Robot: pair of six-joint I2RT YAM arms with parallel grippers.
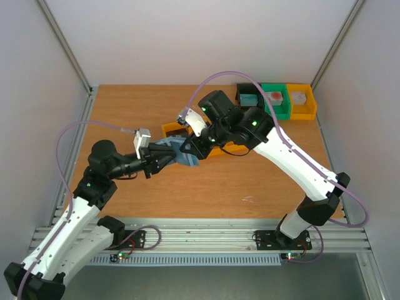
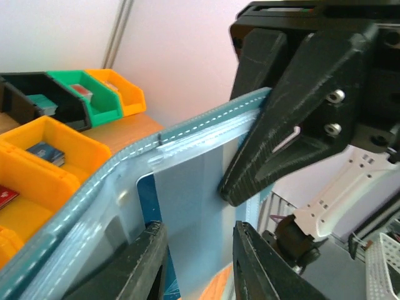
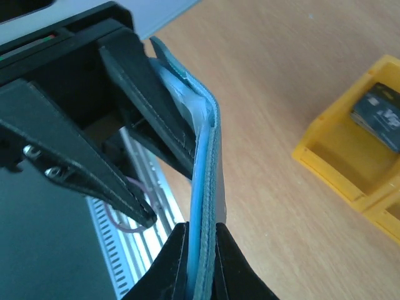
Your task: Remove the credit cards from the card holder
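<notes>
The card holder [image 1: 187, 161], a blue wallet, hangs above the table's middle, and my right gripper [image 1: 189, 149] is shut on its edge. In the right wrist view the gripper [image 3: 201, 228] pinches the card holder [image 3: 209, 156] together with a light blue layer. My left gripper [image 2: 199, 231] faces the inner sleeves, jaws apart, with a pale blue card [image 2: 187, 200] in a clear sleeve seen between them. One left finger [image 3: 156, 106] rests against the wallet's inner side. A dark card [image 3: 378, 115] lies in a yellow bin [image 3: 325, 162]. A red card [image 2: 5, 195] lies in a neighbouring yellow bin.
Black [image 1: 249, 95], green [image 1: 275, 100] and yellow [image 1: 300, 103] bins with chunky blocks stand at the back right. The yellow bins [image 1: 169, 129] behind the wallet are mostly covered by the arms. An aluminium rail [image 1: 206, 234] runs along the near edge.
</notes>
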